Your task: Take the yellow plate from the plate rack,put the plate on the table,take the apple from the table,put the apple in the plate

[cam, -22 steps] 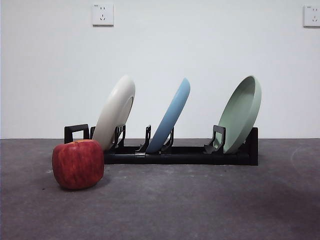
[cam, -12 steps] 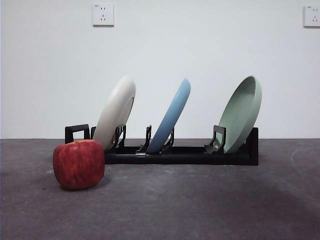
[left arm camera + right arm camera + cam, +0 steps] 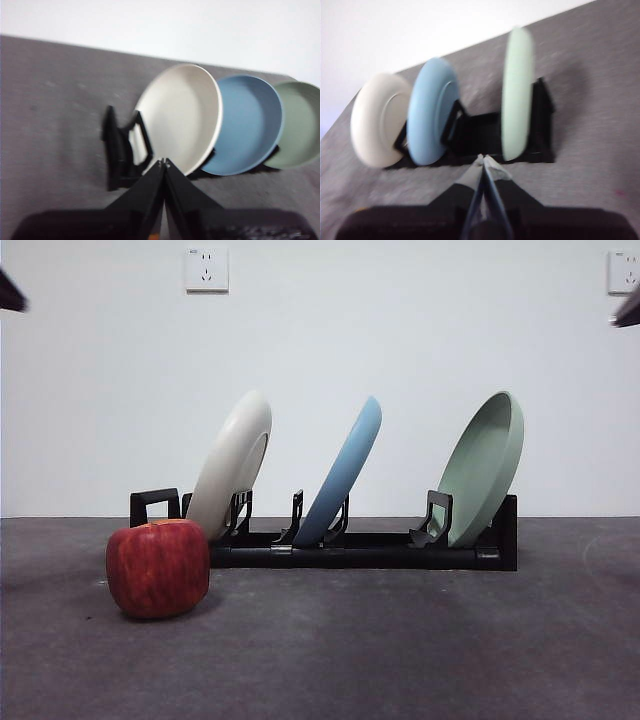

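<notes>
Well, both claws were pinched closed and empty: left claw (image 3: pixel 163 161) hung just short of the yellow plate (image 3: pixel 181 118) in the plate rack (image 3: pixel 120 150), right claw (image 3: pixel 484 159) facing the rack's green-plate (image 3: pixel 516 92) end.

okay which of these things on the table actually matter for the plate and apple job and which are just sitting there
Job: cream plate, rack, apple, table.

Just there: blue plate, green plate, wall sockets.
</notes>
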